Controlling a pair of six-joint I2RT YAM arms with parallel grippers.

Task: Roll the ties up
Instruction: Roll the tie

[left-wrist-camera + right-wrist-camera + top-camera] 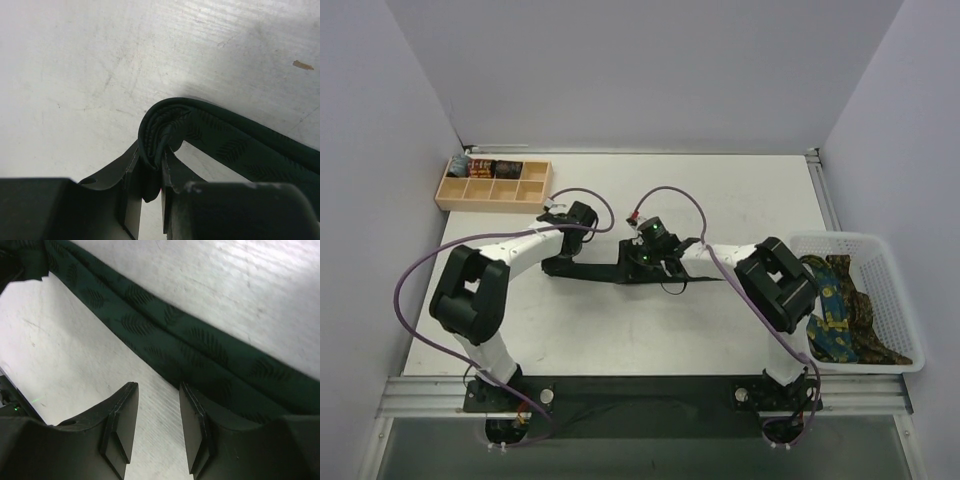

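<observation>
Left gripper (150, 167) clamped on the rolled end of the dark green tie (225, 145), anchoring the coil mid-desk. Right gripper (157, 400) jaws apart, empty, beside the flat tail, apparently placed to steady it. Other ties (835, 310) lie in the basket (835, 237) at the desk's right edge.

The top camera looks steeply down from above and behind the arm bases over the whole table (650, 330), while the left wrist camera, past its fingers (132, 195), and the right, past its fingers (122, 425), hover close over the tabletop, all three sharing the dark green tie (592, 270).
</observation>
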